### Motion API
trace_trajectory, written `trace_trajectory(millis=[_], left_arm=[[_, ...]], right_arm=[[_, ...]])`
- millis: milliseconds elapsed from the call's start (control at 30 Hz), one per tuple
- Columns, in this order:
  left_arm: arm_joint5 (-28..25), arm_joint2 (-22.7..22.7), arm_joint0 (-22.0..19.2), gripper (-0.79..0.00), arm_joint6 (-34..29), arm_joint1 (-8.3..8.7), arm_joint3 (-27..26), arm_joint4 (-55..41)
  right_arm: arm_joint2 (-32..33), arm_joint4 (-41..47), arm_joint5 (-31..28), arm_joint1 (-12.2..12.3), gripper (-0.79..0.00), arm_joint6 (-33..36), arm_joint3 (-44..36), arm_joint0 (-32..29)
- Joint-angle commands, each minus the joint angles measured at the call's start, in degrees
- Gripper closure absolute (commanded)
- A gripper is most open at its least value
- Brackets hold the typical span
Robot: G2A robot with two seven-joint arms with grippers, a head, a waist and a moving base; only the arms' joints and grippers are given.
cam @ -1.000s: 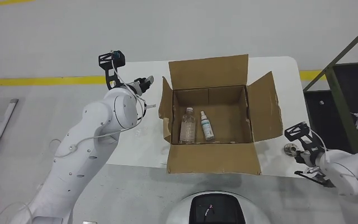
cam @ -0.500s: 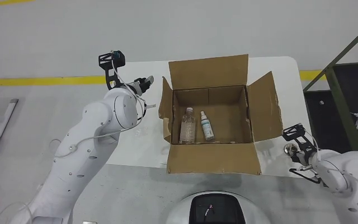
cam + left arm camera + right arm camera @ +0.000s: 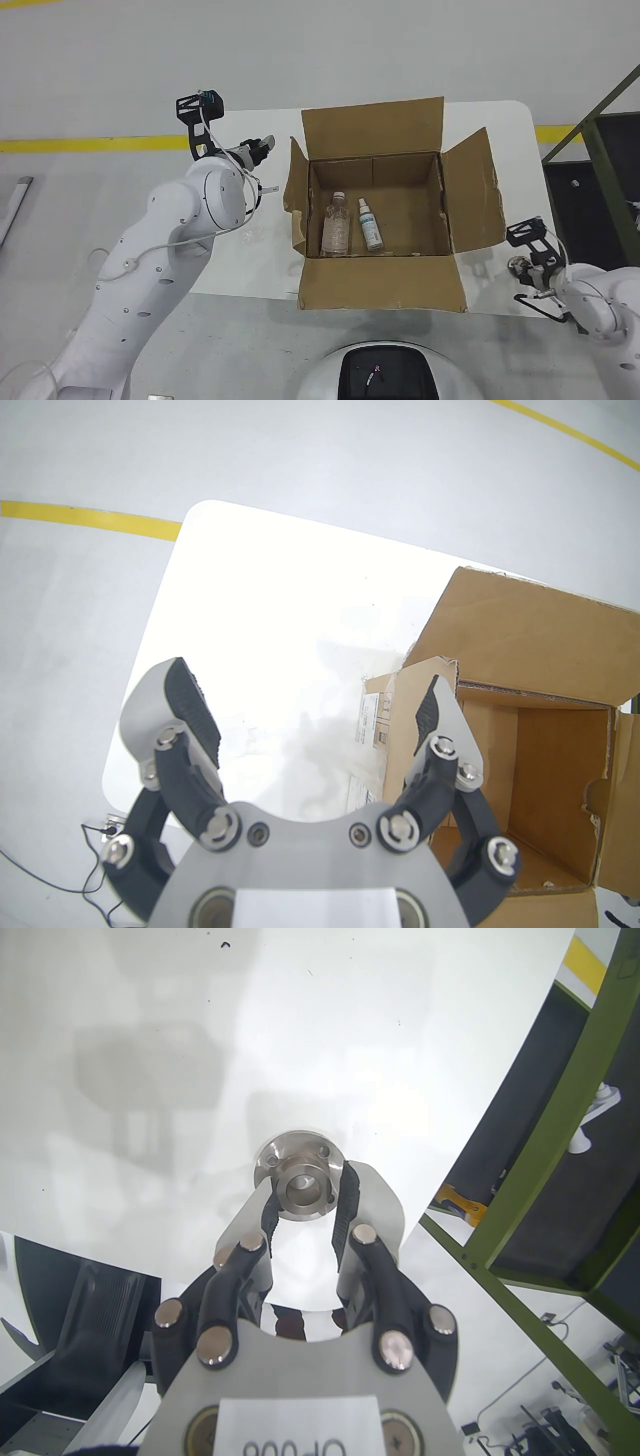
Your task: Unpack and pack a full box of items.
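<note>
An open cardboard box [image 3: 470, 195] stands mid-table with its flaps spread. Inside lie a clear bottle [image 3: 336, 226] and a small spray bottle [image 3: 370, 226]. The left gripper [image 3: 262, 147] hangs open above the bare table beside the box's left flap [image 3: 400, 720], with nothing between its fingers [image 3: 192, 700]. At the table's near right corner, right of the box, the right gripper [image 3: 307, 1180] is part open around the hub of a round metal flange [image 3: 300, 1153]. The flange [image 3: 514, 265] rests on or just above the tabletop.
The white table [image 3: 500, 125] has bare room on both sides of the box. A green metal frame [image 3: 610, 130] stands just past the right edge, close to the right arm. A yellow floor line [image 3: 90, 144] runs behind the table.
The right arm has shifted slightly at the table's right corner, while the flange stays about where it was. The left arm has not moved.
</note>
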Motion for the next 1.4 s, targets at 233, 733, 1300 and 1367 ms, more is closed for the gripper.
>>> trace_trajectory(millis=[233, 733, 1300, 1367], left_arm=[[0.0, 0.0, 0.0, -0.785, 0.0, 0.00, 0.0, 0.0], [0.0, 0.0, 0.0, -0.785, 0.0, 0.00, 0.0, 0.0], [0.0, 0.0, 0.0, -0.785, 0.0, 0.00, 0.0, 0.0], [0.0, 0.0, 0.0, -0.785, 0.0, 0.00, 0.0, 0.0]], right_arm=[[-0.8, 0.5, 0.5, 0.3, -0.234, -0.3, 0.8, 0.7], [0.2, 4.6, 2.0, 0.7, 0.000, -1.0, 0.1, 1.1], [24.9, 57.1, 14.0, 1.5, 0.000, -4.5, -15.4, 9.6], [24.2, 60.5, 13.8, 1.9, 0.000, -3.8, -16.1, 11.1]])
